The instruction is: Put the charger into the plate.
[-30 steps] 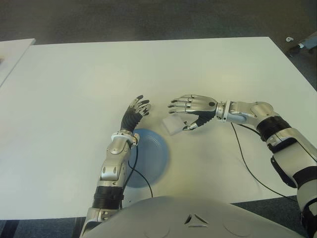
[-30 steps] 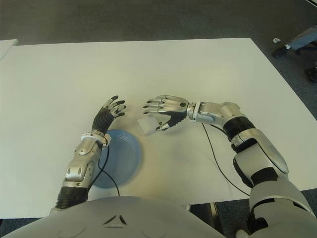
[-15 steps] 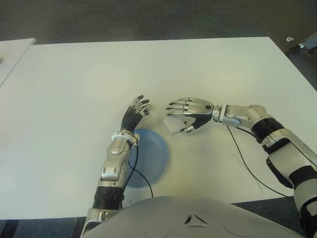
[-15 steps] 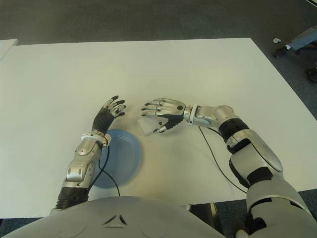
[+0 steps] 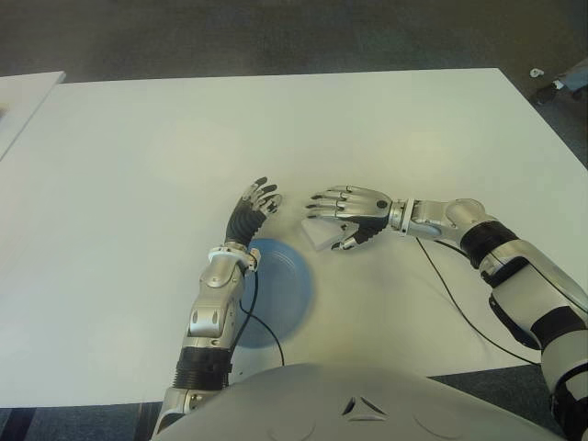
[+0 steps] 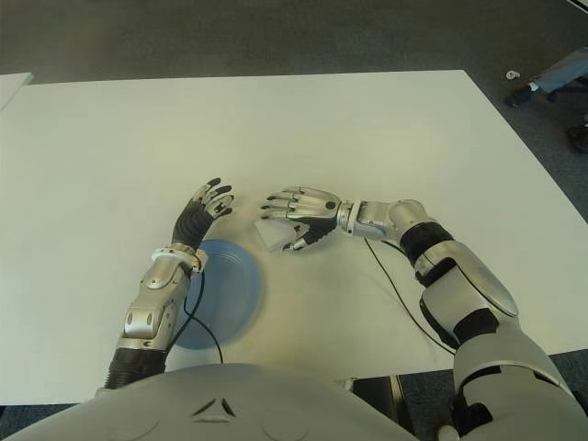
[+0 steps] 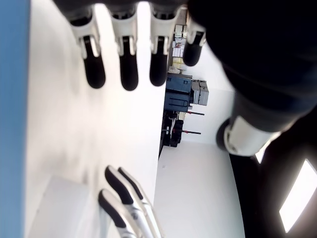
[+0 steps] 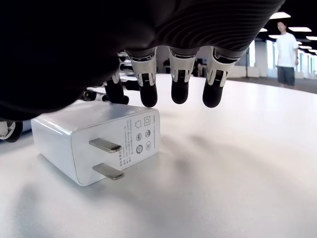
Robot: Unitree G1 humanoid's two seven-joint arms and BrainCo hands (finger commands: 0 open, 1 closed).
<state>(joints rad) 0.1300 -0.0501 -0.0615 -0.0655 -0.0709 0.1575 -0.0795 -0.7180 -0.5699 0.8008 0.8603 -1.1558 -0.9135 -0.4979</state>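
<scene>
Right now the white charger (image 8: 96,140) lies on the counter (image 5: 413,129), just beside the blue plate (image 5: 280,289), under the right hand (image 5: 344,216) — fingers spread above it, gripping nothing. Closing off-centre could shove the smooth block aside or pinch its two metal prongs, so it slips out. Small certification marks on the prong face are too tiny to read. The left hand (image 5: 255,204) shows beyond the plate's far rim, fingers relaxed, empty.
</scene>
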